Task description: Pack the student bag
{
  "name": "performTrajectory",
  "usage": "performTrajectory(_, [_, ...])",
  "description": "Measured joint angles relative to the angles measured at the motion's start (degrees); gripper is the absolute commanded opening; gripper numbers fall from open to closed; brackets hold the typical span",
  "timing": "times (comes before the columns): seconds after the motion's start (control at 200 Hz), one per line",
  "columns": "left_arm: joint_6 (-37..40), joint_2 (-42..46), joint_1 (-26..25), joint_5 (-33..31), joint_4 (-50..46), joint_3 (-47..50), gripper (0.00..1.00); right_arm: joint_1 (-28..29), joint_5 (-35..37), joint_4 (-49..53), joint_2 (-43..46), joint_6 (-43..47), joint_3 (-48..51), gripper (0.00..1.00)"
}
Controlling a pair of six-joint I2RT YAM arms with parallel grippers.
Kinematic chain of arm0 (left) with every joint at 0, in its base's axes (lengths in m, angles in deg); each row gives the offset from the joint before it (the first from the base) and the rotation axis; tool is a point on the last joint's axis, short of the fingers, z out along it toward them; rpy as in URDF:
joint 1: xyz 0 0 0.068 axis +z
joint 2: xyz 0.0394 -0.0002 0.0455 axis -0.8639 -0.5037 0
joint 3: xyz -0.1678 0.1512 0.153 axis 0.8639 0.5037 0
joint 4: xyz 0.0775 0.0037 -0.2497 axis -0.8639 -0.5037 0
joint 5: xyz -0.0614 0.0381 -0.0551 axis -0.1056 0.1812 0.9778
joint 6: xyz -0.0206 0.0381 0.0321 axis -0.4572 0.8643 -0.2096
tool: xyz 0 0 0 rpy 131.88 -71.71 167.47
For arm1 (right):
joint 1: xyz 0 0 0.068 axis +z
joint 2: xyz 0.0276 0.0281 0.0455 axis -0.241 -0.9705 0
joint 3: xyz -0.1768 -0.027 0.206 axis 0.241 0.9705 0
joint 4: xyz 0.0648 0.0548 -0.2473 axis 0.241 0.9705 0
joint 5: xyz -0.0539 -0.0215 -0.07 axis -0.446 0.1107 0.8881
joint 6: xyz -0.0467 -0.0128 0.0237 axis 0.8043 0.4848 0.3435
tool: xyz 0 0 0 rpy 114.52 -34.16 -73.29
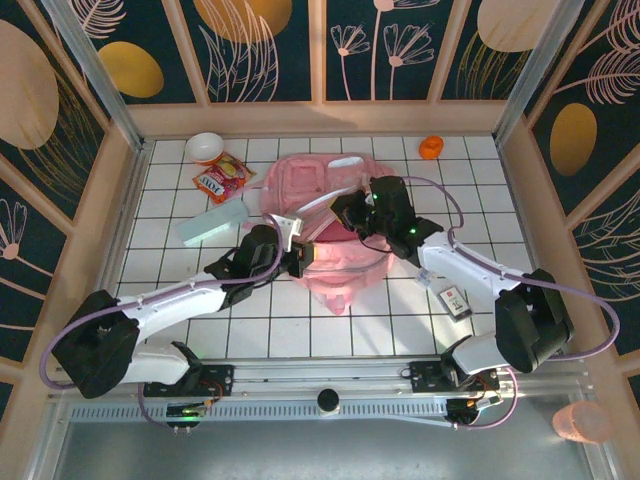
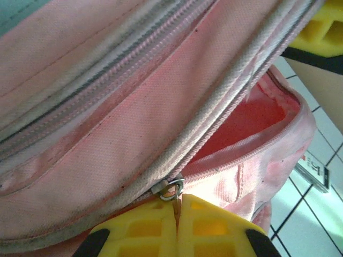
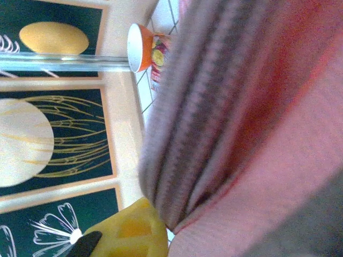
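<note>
From overhead I look steeply down on the pink backpack (image 1: 300, 185) in the middle of the tabletop (image 1: 180, 300). My left wrist camera sits right against its zipper (image 2: 169, 188); the right one, rolled sideways, is equally close. All share that fabric.

White tiled table (image 1: 200, 330) | laid on it: student bag (image 1: 300, 180) at centre | bowl (image 1: 204, 147), snack packet (image 1: 222, 180), teal box (image 1: 212, 222) at left | orange object (image 1: 431, 147), card (image 1: 455, 300) at right

I work in a robot test cell, a lab rig rather than a home: a white gridded bench (image 1: 300, 335) boxed in by wood-framed floral panels (image 1: 260, 50), aluminium posts (image 1: 87, 60) toward the upper corners, my arm bases (image 1: 195, 383) bolted to a metal rail (image 1: 320, 372) along the bottom
</note>
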State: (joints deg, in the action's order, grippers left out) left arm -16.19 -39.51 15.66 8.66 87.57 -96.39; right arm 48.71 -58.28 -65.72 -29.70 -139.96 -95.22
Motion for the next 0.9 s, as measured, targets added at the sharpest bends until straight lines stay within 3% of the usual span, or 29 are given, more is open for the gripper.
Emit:
performTrajectory(0.205, [2.10,4.72,0.81,-2.10,-2.51,0.13,0.00,-5.42,-9.64,7.50,-0.22,7.28,-5.25,0.00])
performTrajectory(0.425, [4.28,10.40,6.23,-1.20,-4.20,1.44,0.00,-14.03,-24.20,14.43,-0.98,15.08,-11.37,0.00])
performTrajectory(0.896, [12.85,7.34,12.52,0.26,-4.24,1.46,0.00,-21.94,-41.07,32.98,-6.51,29.73,-23.54,0.00])
